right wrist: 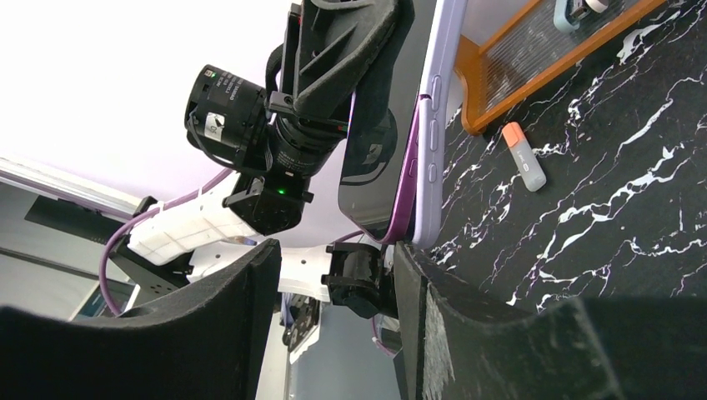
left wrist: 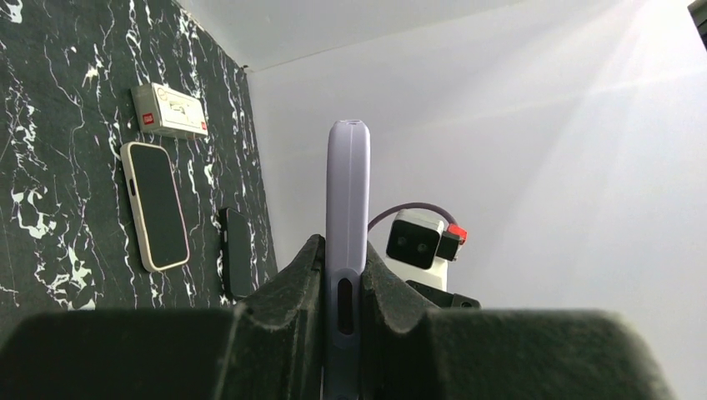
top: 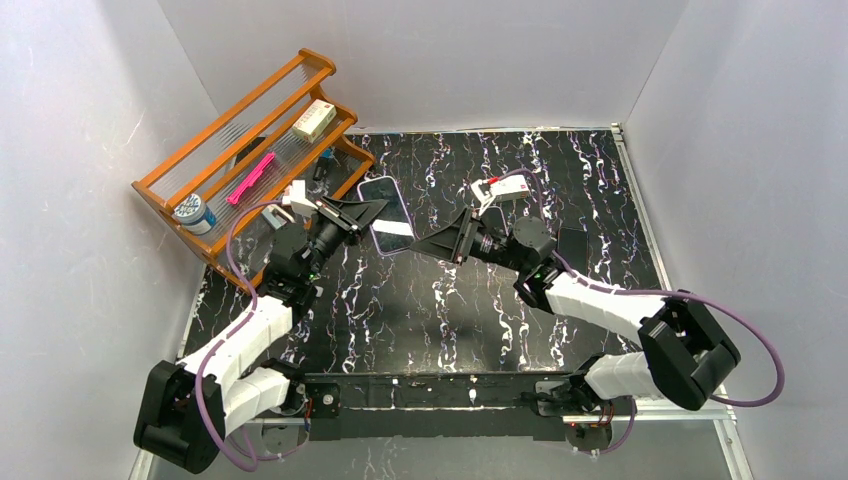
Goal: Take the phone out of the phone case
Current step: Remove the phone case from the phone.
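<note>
The left gripper (left wrist: 348,260) is clamped on the lavender phone case (left wrist: 348,187), its two fingers (left wrist: 302,279) pressed against the case's front and back so that the case lies roughly level, held up off the black marbled table (top: 440,305). The phone (right wrist: 373,154) sits in that case, dark screen facing away from the table. In the right wrist view its purple side shows beside the case's lavender wall, and the band of purple widens toward the lower corner, where the phone seems to stand slightly proud of the case.

The right gripper (right wrist: 338,250) has its jaws spread wide. The lower corner of phone and case lies in the gap between them, close against the finger nearer the table — whether it touches cannot be told. From above, the two grippers face each other across the phone, in front of the wooden rack (top: 250,130) at the table's left.

An orange-capped USB stick (right wrist: 523,167) lies on the table near the rack's foot. Further right on the table lie a white box with a red label (left wrist: 169,110), a second phone in a cream case (left wrist: 156,204) and a dark slab (left wrist: 236,252) — all flat and apart from the grippers.
</note>
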Robot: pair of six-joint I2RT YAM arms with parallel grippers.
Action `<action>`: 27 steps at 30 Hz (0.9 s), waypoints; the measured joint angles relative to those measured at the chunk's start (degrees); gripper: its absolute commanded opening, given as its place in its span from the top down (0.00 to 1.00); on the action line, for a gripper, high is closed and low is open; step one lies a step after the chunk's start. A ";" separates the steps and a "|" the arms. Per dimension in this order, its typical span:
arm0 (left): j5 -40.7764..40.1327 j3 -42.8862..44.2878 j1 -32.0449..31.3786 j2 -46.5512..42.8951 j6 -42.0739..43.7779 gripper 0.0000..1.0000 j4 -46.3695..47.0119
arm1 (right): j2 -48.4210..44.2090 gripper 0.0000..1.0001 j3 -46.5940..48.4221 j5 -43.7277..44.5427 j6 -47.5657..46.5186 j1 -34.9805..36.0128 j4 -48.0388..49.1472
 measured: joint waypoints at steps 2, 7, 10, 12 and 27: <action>-0.81 0.02 0.00 0.00 -0.07 1.00 0.33 | 0.90 0.40 0.70 -0.35 -0.09 -0.04 0.31; -2.45 0.00 -0.42 0.00 -0.02 1.00 1.22 | 3.17 0.40 1.81 -1.22 0.11 -0.37 1.79; -2.60 0.02 -2.47 0.04 -0.02 1.00 1.49 | 4.46 0.40 2.69 -1.44 0.26 -0.33 2.89; -3.48 0.09 -3.74 0.11 0.17 1.00 1.60 | 4.90 0.40 3.08 -1.86 0.28 -0.28 3.17; -7.74 0.17 -6.47 0.90 5.49 0.77 5.14 | 6.27 0.70 4.72 -3.37 0.20 -2.16 2.19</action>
